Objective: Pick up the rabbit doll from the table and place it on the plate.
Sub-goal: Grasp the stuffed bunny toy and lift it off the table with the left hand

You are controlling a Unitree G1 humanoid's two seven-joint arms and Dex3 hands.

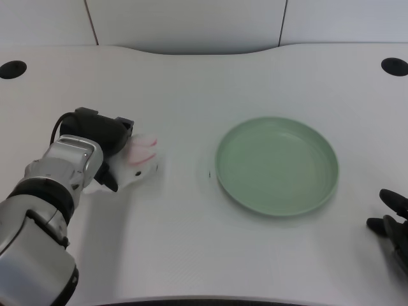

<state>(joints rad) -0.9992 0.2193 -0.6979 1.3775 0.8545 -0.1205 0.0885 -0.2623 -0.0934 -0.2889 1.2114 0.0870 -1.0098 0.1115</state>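
Note:
The rabbit doll (141, 160), white with pink ears, lies on the white table at the left. My left hand (105, 141) is over its rear part, with a black finger curled around the body, and the hand is closing on the doll. Only the doll's head and ears stick out to the right of the hand, and a bit of white shows behind the finger. The doll looks to be resting on the table surface. The pale green plate (277, 166) sits right of centre with nothing on it, about a hand's width from the doll.
My right hand (391, 220) lies at the right edge, just beyond the plate's rim. Two dark round holes (13, 69) (394, 66) mark the table's far corners. A wall panel runs behind the table's back edge.

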